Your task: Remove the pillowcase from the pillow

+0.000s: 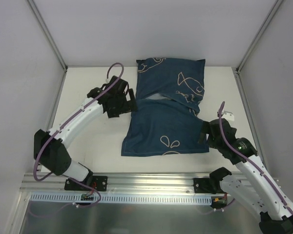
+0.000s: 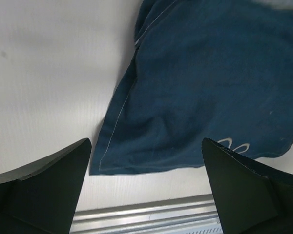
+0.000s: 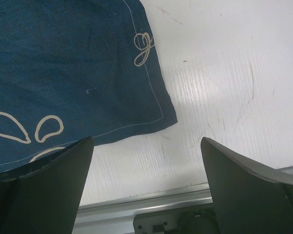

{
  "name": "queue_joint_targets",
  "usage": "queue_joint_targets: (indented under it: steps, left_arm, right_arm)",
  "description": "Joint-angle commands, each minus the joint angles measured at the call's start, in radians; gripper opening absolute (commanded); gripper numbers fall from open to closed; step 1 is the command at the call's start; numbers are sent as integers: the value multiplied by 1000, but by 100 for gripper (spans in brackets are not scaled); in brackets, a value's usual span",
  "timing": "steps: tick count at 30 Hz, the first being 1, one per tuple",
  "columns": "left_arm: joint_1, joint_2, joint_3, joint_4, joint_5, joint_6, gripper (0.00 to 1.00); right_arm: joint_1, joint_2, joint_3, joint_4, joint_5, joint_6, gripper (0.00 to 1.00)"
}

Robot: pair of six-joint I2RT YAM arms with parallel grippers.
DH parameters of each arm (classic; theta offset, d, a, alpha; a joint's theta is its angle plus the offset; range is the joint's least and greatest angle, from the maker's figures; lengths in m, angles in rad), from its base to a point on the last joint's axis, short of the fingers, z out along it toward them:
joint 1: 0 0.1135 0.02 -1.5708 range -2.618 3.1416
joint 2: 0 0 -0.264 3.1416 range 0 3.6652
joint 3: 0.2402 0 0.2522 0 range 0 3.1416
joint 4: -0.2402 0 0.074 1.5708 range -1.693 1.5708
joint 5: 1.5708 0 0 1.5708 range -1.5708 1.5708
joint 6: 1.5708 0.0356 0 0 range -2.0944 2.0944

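1. Left gripper [image 1: 131, 100]: jaws spread wide, holding nothing. It stands at the cover's 9 o'clock edge, just beside the crease where the stuffed half meets the flat half.
2. Pillowcase [image 1: 166, 131]: lies mid-table [image 1: 95, 136], long axis running 12 to 6 o'clock. The plump half sits toward 12; the limp, empty-looking half lies flat toward 6.
3. Pillow [image 1: 153, 97]: almost wholly hidden inside the 12 o'clock half. Only a pale sliver shows at the crease.
4. Right gripper [image 1: 204, 132]: jaws likewise spread and empty, hanging by the cover's 4 o'clock corner. Being nearer the free hem, this arm seems better placed to draw the cloth toward 6 o'clock, and the left arm to pin the pillow.
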Motion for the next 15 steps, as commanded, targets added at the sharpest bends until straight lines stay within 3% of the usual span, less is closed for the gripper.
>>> queue_joint_targets:
  steps: [1,6,11,14,15]
  left_arm:
    - [23,154,194,35,91,95,99]
    - [33,462,490,40,230,149,96]
    - [29,645,597,40,303,146,77]
    - [-5,650,562,41,313,158,42]
    - [-17,621,547,41,294,163,17]
  right_arm:
    - [0,-8,42,-40,-26,23,96]
    - [2,-1,68,-74,-47,30,97]
    - [3,-22,100,-109,-57,34,97]
    - [3,-39,87,-118,-61,35,97]
    - [3,-41,78,-112,-63,37,97]
